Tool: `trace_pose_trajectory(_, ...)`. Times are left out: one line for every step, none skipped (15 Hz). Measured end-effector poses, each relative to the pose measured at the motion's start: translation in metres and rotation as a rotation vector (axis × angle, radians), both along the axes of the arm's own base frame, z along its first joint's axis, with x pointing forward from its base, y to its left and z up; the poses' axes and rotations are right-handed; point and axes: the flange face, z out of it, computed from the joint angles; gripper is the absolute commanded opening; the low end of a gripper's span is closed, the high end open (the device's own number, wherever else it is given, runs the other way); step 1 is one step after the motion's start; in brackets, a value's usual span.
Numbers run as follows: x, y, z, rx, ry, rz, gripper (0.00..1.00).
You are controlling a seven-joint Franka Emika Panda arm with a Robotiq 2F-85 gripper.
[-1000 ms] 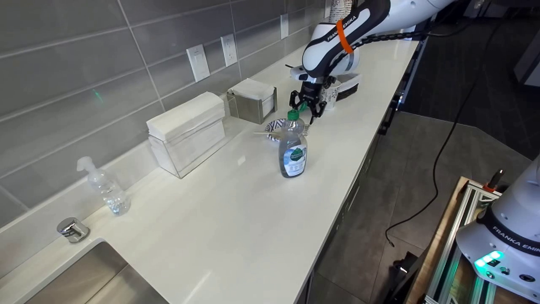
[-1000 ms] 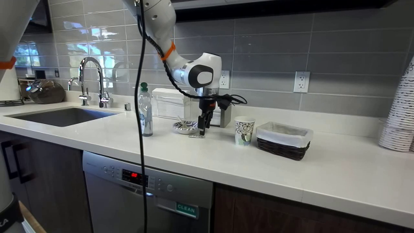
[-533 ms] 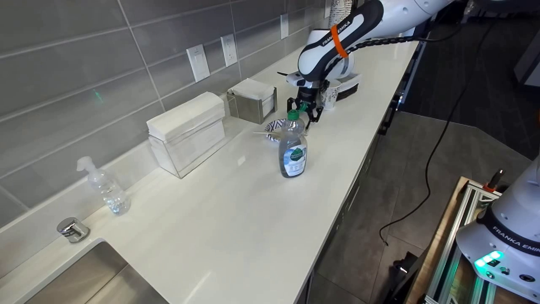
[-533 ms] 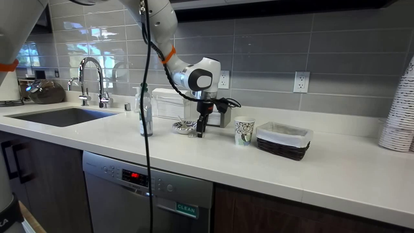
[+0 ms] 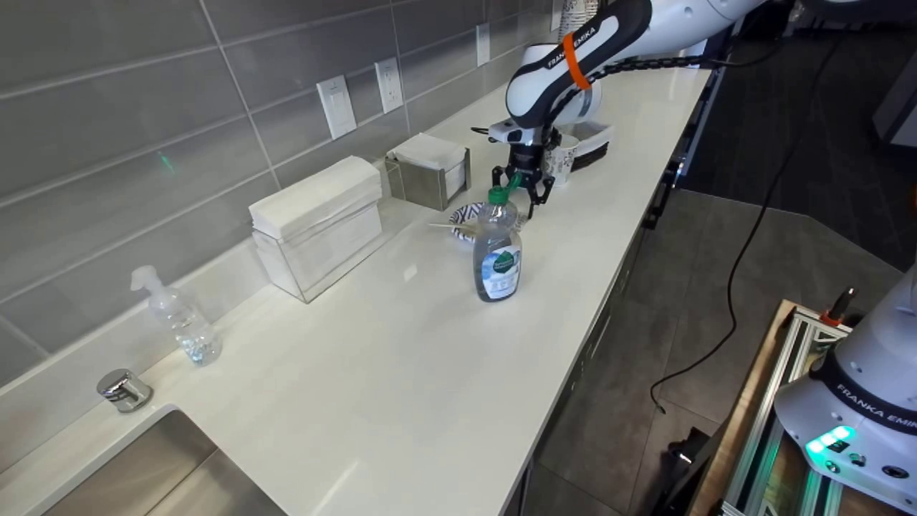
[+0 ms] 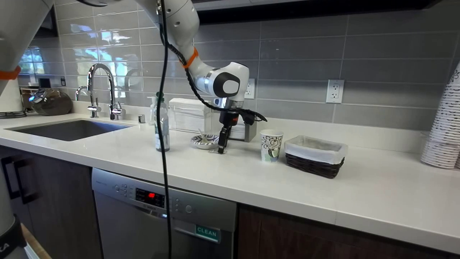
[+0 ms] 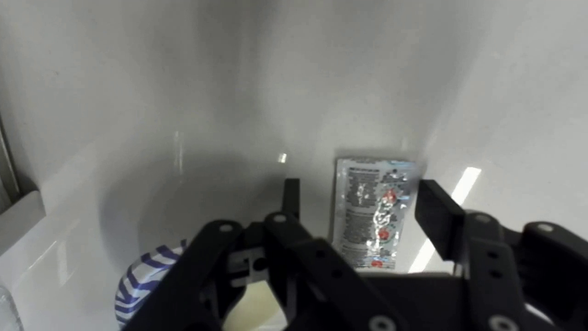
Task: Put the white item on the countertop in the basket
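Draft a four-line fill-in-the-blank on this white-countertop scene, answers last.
1. The black two-finger gripper is ____, not closed.
2. In the wrist view, the flat silvery rectangular sachet appears ____ the gripper's two fingers, one on each side.
3. The liner in the dark brown woven basket is ____ in colour.
4. The rectangular green sign on the silver dishwasher reads ____.

Missing words: open; between; white; CLEAN.

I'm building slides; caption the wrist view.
Open claw framing a printed packet on the countertop, blue-patterned bowl at lower left.
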Motion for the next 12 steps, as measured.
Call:
trace_pose_trajectory(-0.002,-0.0018,-0.0015,0.0,0.018,0.003,0.62)
trace_pose_trajectory(-0.004,-0.0032,-0.0037,0.001,0.035,0.005,0.63)
trace_pose_trajectory(-0.0054,-0.004,-0.0062,0.002,0.047,0.006,0.6)
trace_pose_trajectory(-0.0058,-0.0046,-0.0073,0.002,0.051,0.006,0.58)
trace_pose_trajectory(-0.0055,-0.005,-0.0069,0.002,0.051,0.006,0.53)
trace_pose_trajectory(-0.0052,-0.0052,-0.0065,0.001,0.05,0.005,0.48)
trace_pose_trajectory(-0.0053,-0.0056,-0.0059,0.001,0.051,0.006,0.4)
trace_pose_trajectory(-0.0052,-0.0064,-0.0051,0.0,0.052,0.005,0.36)
trace_pose_trajectory(-0.005,-0.0065,-0.0051,0.0,0.052,0.005,0.27)
trace_pose_trajectory(-0.0053,-0.0073,-0.0042,-0.001,0.055,0.006,0.22)
trace_pose_trajectory(-0.0058,-0.0081,-0.0034,-0.002,0.057,0.006,0.19)
trace_pose_trajectory(-0.0061,-0.0091,-0.0029,-0.002,0.059,0.005,0.17)
